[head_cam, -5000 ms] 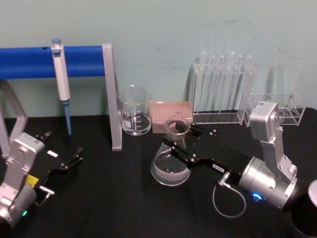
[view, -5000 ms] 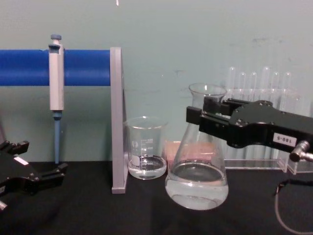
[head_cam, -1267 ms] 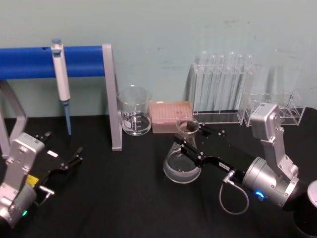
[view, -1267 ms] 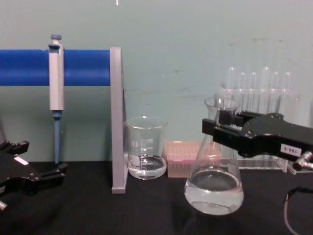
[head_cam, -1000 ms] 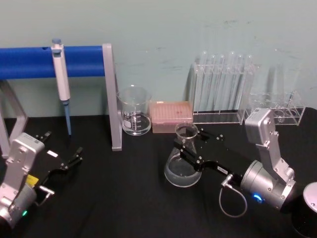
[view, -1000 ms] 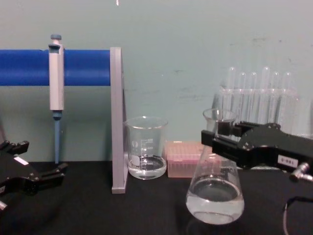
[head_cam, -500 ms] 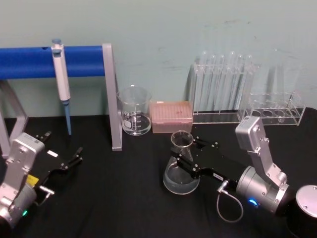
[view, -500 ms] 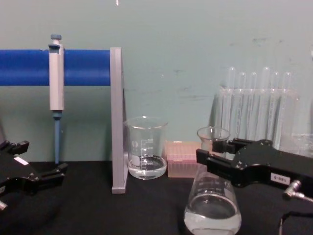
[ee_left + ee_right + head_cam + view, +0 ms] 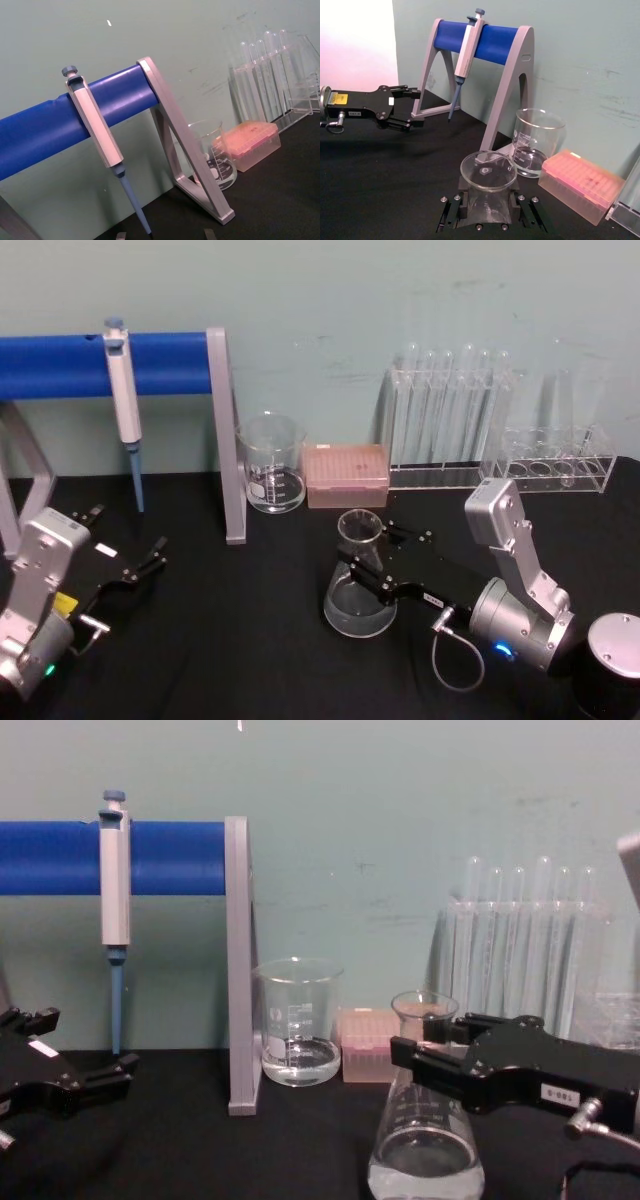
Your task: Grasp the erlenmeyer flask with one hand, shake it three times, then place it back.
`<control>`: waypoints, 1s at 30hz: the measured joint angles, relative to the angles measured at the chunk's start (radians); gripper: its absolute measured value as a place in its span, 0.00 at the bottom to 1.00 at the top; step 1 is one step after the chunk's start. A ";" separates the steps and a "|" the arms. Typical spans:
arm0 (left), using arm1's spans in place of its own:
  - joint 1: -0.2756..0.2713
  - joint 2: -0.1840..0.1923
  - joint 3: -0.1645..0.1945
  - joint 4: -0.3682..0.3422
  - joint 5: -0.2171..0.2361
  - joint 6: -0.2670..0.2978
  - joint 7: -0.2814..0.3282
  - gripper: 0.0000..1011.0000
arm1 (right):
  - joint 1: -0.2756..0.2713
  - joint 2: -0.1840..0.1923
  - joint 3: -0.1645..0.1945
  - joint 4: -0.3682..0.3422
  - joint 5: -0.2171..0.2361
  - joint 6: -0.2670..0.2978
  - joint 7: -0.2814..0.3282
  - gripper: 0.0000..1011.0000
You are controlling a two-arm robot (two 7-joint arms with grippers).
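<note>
**Flask held at the neck by the right gripper, mid-worktop**

- Flask: clear, conical, upright, a little clear liquid in its base. It stands in front of the pink tip box, near the beaker. Whether the base touches the black worktop is hard to judge.
- Right gripper: reaches in from the right; its fingers are clamped on either side of the flask's neck, just under the flared rim.
- Left gripper: low at the left edge of the worktop, well apart from the flask, fingers spread and holding nothing.
- Pipette: hangs on the blue-barred stand.
- Test tube rack: at the back right, against the wall.
</note>
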 joint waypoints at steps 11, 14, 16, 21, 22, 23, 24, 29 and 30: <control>0.000 0.000 0.000 0.000 0.000 0.000 0.000 0.99 | 0.011 -0.007 -0.008 0.020 -0.001 0.005 0.007 0.44; 0.000 0.000 0.000 0.000 0.000 0.000 0.000 0.99 | 0.013 -0.009 -0.010 0.025 0.000 0.006 0.010 0.44; 0.000 0.000 0.000 0.000 0.000 0.000 0.000 0.99 | 0.015 -0.010 -0.011 0.029 0.001 0.007 0.011 0.44; 0.000 0.000 0.000 0.000 0.000 0.000 0.000 0.99 | 0.019 -0.011 -0.013 0.037 0.003 0.009 0.014 0.44; 0.000 0.000 0.000 0.000 0.000 0.000 0.000 0.99 | 0.020 -0.011 -0.013 0.038 0.003 0.010 0.014 0.44; 0.000 0.000 0.000 0.000 0.000 0.000 0.000 0.99 | 0.020 -0.011 -0.014 0.039 0.004 0.011 0.014 0.44; 0.000 0.000 0.000 0.000 0.000 0.000 0.000 0.99 | 0.021 -0.012 -0.014 0.040 0.004 0.011 0.014 0.44; 0.000 0.000 0.000 0.000 0.000 0.000 0.000 0.99 | 0.024 -0.012 -0.015 0.045 0.007 0.016 0.016 0.44; 0.000 0.000 0.000 0.000 0.000 0.000 0.000 0.99 | 0.025 -0.012 -0.016 0.046 0.009 0.017 0.017 0.44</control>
